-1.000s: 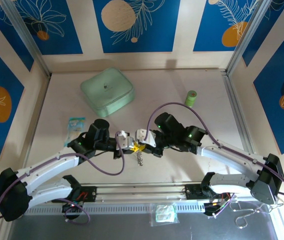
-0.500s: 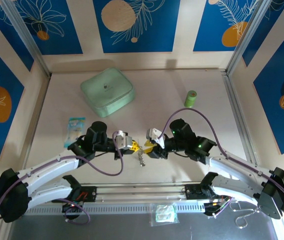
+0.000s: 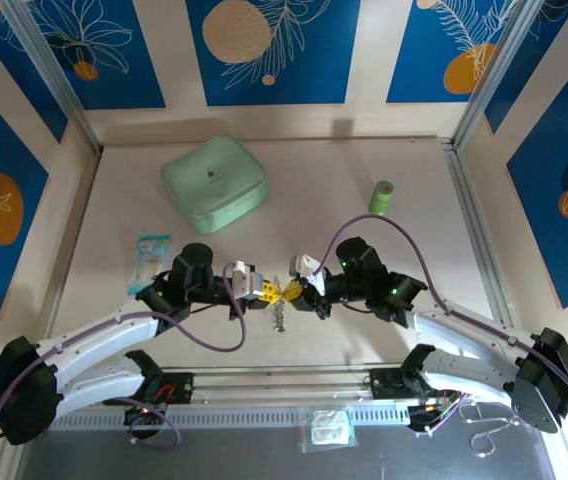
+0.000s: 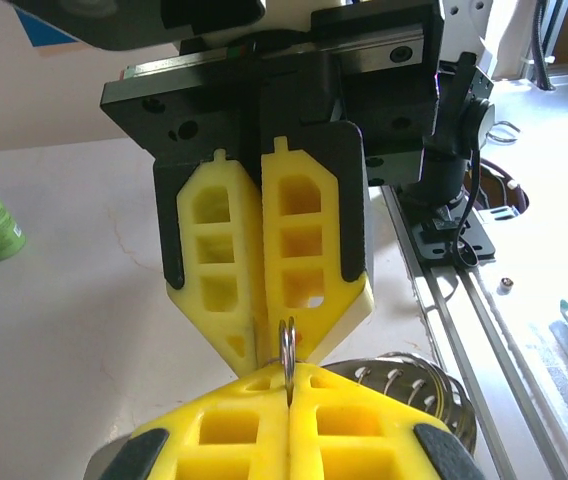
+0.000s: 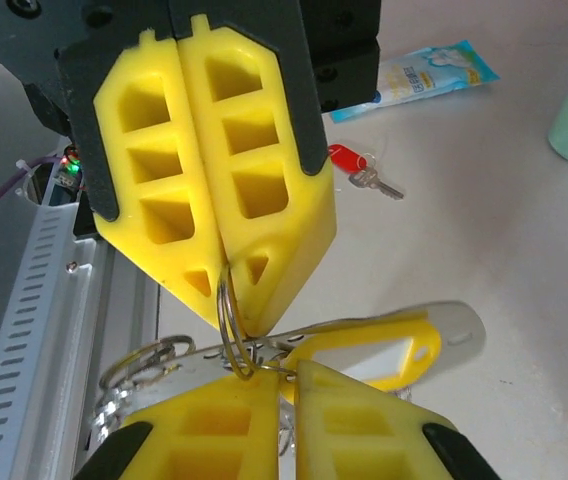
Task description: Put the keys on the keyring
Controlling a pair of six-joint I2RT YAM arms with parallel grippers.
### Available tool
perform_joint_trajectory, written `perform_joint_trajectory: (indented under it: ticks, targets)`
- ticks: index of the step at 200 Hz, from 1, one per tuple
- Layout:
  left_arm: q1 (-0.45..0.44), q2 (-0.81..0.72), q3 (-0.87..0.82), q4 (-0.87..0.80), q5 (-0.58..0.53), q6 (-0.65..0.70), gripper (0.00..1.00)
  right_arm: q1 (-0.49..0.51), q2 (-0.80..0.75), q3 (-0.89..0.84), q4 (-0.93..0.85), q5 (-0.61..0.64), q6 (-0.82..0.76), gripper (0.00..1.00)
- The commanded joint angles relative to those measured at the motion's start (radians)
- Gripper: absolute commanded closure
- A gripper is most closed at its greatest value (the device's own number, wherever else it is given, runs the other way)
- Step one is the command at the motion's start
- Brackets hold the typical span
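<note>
My left gripper (image 3: 264, 292) is shut on the thin metal ring of the keyring (image 5: 231, 325), and its tips (image 4: 289, 385) pinch the ring edge-on. The silver beaded chain (image 4: 419, 385) hangs below the ring, above the table (image 3: 280, 318). My right gripper (image 3: 297, 290) meets the left tip to tip. Its jaws (image 5: 289, 375) are nearly together, pinching the end of the yellow-headed key (image 5: 389, 350) right at the ring. The red-headed key (image 5: 347, 157) lies loose on the table behind the left gripper (image 5: 226, 280).
A mint-green pouch (image 3: 214, 183) sits at the back left and a small green roll (image 3: 382, 196) at the back right. A blue-and-white packet (image 3: 149, 250) lies beside the left arm. The metal rail (image 3: 284, 378) runs along the near edge.
The right gripper pulled back to the right, opened and closed again, then came in to the ring. The left gripper kept hold of the ring and barely moved.
</note>
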Motion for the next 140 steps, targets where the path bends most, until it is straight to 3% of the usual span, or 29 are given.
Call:
perform_joint_trajectory:
  ticks: [1, 25, 62, 140]
  targets:
    - [-0.007, 0.001, -0.003, 0.064, 0.039, -0.004, 1.0, 0.011, 0.013, -0.001, 0.009, -0.055, 0.01, 0.87]
    - [-0.006, -0.001, -0.003, 0.064, 0.042, -0.003, 1.0, 0.012, -0.005, -0.01, -0.005, -0.027, 0.007, 0.83]
    - [-0.006, -0.001, -0.004, 0.056, 0.039, 0.002, 1.0, 0.012, -0.096, -0.021, -0.033, 0.058, -0.023, 0.68]
    - [-0.007, 0.002, -0.001, 0.054, 0.038, 0.004, 1.0, 0.024, -0.079, 0.007, 0.008, 0.019, -0.038, 0.71]
